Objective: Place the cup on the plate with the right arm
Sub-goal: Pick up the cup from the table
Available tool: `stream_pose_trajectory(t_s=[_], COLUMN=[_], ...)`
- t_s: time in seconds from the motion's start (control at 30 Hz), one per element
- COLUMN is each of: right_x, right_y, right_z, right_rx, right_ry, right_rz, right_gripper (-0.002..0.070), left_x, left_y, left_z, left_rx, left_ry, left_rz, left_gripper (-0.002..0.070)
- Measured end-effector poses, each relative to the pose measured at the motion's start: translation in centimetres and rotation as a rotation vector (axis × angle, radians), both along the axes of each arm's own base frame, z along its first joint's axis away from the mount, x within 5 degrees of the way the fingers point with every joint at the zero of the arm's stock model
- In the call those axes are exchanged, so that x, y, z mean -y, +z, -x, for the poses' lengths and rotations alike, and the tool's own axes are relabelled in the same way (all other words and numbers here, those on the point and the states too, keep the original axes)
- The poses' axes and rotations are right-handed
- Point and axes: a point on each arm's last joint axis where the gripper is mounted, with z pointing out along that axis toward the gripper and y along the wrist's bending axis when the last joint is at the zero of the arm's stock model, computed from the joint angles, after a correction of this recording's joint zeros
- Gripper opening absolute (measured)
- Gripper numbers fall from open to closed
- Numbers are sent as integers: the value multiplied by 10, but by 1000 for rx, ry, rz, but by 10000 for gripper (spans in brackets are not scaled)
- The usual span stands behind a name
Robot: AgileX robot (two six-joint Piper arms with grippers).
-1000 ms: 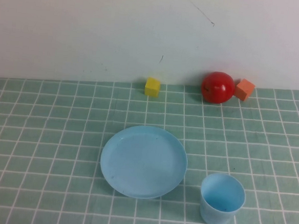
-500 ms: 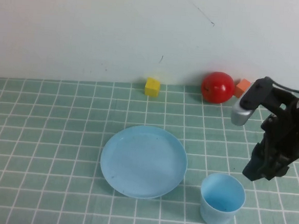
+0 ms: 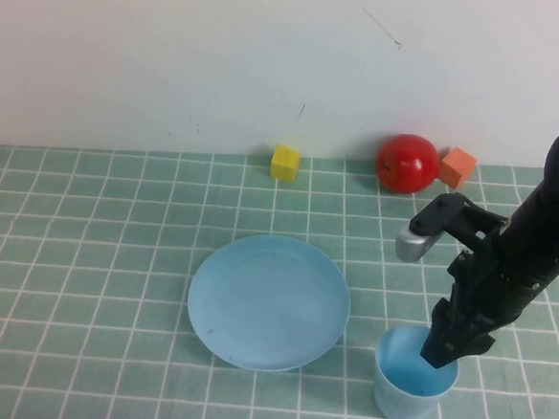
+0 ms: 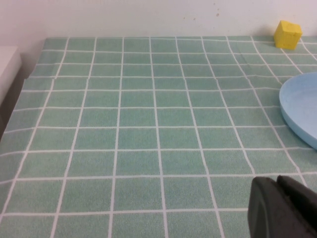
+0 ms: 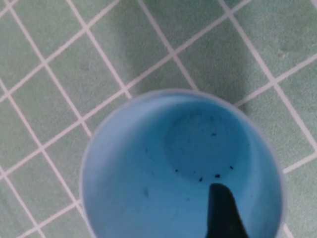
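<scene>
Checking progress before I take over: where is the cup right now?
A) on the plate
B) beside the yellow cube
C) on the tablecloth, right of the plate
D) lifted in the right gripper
C: the cup stands on the tablecloth, right of the plate, with the right gripper at its rim.

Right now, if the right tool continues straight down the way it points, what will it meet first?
Most likely the small light blue plastic cup: the right tool hangs at its rim, one finger already inside, so probably the inner wall or bottom. The left tool is parked over the table.
</scene>
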Motion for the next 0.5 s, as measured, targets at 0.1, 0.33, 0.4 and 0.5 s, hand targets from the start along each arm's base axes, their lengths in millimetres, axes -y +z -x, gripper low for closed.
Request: stream_pose_trajectory(t_s=[0.1,0.33,0.4,0.5], right_x=[-1,-2,-3,-7], right_y=[-11,-24,-21,-8], right_z=[-3,-6,-8,-15], right_rx=[-21,-49,-55,-47], right_ry=[-1,19,25,38], right_rz=[9,18,15,4], right_gripper=[337,62,27,19], left_x=[0,0,0,0], left_y=[0,0,0,0], left_z=[0,0,0,0], left_rx=[0,0,0,0], left_ry=[0,0,0,0], left_rz=[0,0,0,0], left_gripper=[-3,-3,-3,-3])
